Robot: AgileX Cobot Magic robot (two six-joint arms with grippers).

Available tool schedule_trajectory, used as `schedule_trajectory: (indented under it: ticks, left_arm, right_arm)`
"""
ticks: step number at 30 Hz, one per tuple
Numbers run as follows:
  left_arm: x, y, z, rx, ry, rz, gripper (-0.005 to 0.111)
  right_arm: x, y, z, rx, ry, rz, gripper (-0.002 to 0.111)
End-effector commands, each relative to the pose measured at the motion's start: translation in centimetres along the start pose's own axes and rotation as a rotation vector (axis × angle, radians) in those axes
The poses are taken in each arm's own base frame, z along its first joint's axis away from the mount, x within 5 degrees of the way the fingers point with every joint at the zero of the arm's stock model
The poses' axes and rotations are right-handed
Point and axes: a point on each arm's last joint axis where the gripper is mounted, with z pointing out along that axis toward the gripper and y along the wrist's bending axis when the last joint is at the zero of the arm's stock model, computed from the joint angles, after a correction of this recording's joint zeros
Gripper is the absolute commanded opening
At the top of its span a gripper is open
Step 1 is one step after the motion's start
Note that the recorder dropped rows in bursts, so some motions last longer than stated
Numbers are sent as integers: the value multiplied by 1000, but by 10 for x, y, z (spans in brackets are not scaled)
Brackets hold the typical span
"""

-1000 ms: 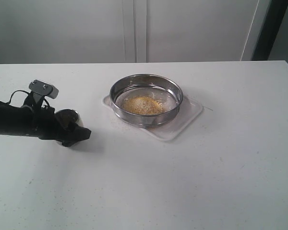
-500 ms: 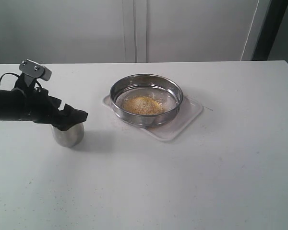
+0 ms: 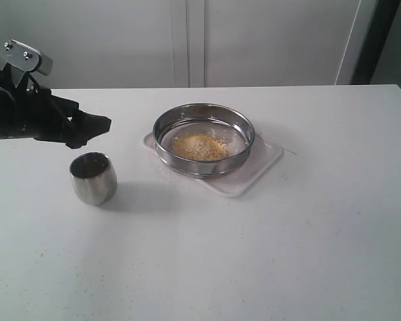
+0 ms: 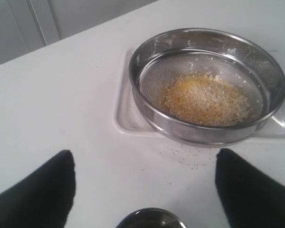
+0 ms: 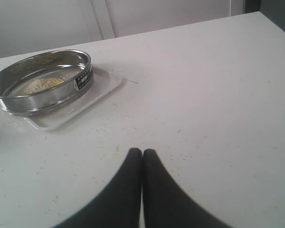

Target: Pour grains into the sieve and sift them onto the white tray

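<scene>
Nearest, the steel cup (image 3: 93, 177) stood upright on the table (image 3: 254, 254) with the left gripper (image 3: 93, 125) hovering just above it, fingers spread wide and empty. The right gripper (image 5: 142, 164) had its fingers pressed together on nothing. Farther back the grains (image 3: 199, 147) lay heaped on the mesh of the sieve (image 3: 204, 167), which sat on the white tray (image 3: 266, 159); pouring looked done, so sifting seemed next, calling for a firm hold on the sieve's rim and shaking kept over the tray.

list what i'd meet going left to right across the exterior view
left arm → steel cup → sieve; the grains lie inside the sieve and the white tray sits under it, so neither gets its own place
</scene>
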Motion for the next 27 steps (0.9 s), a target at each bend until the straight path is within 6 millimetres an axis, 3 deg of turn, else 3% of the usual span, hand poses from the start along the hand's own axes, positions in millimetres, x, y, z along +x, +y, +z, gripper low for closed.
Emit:
schedule_trajectory:
  ticks: [1,4,7,15,27]
  left_arm:
    - [-12,-7,-9,40,-68,-78,50]
    - [-16,-12,-12,94,-88,-145,25]
    - [-14,-23,-13,214,-73,-54,0]
    - [-6,-28,-18,238,62,-19,0]
    - [3,-6,-31,-1,441,-156,0]
  right_arm:
    - [1,0,0,-2,-12,-6,0]
    - [1,0,0,-2,-12,-6,0]
    - [1,0,0,-2,-12,-6,0]
    - [1,0,0,-2,-12,-6,0]
    - [1,0,0,-2,-12,-6,0]
